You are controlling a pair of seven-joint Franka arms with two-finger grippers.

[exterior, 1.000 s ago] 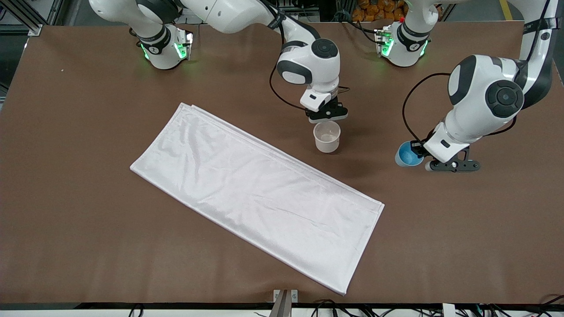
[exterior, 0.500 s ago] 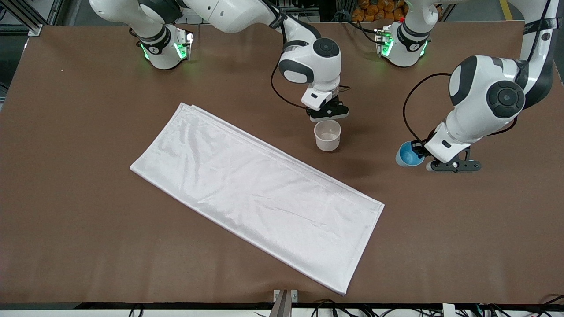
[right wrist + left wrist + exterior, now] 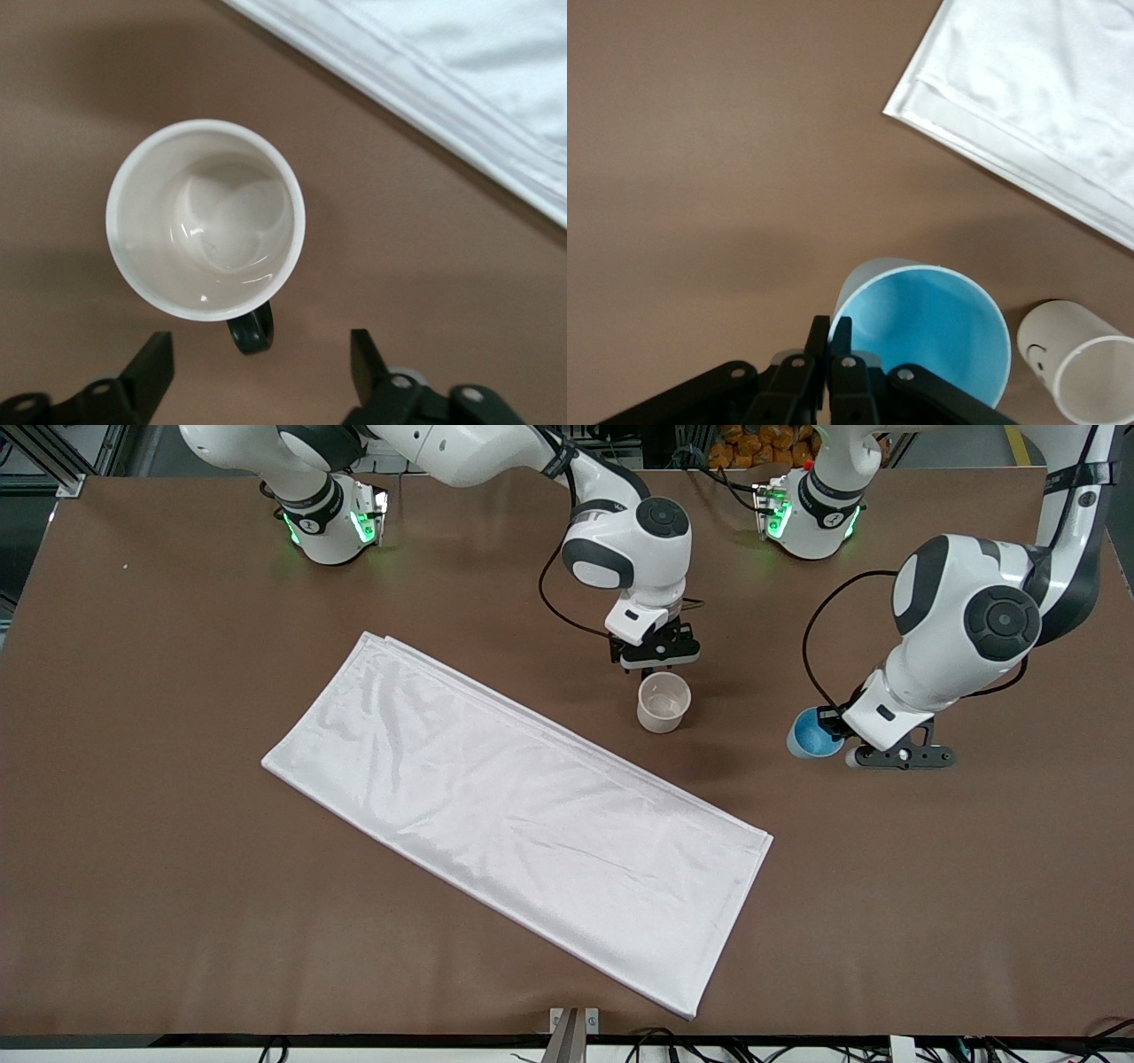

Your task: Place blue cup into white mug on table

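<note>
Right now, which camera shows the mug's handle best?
The right wrist view: it looks straight down into the mug, the black handle plain at its rim. The front view hides the handle; the left wrist view shows only the smiley mark.

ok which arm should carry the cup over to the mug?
Left. Its hand is already shut on the blue cup's rim. The right hand is open above the white mug, holding nothing.

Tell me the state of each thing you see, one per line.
blue cup: upright, empty, rim pinched by the left gripper
white mug: upright on the table, empty, not gripped
right gripper: open, above the mug's handle
white cloth: folded flat
</note>
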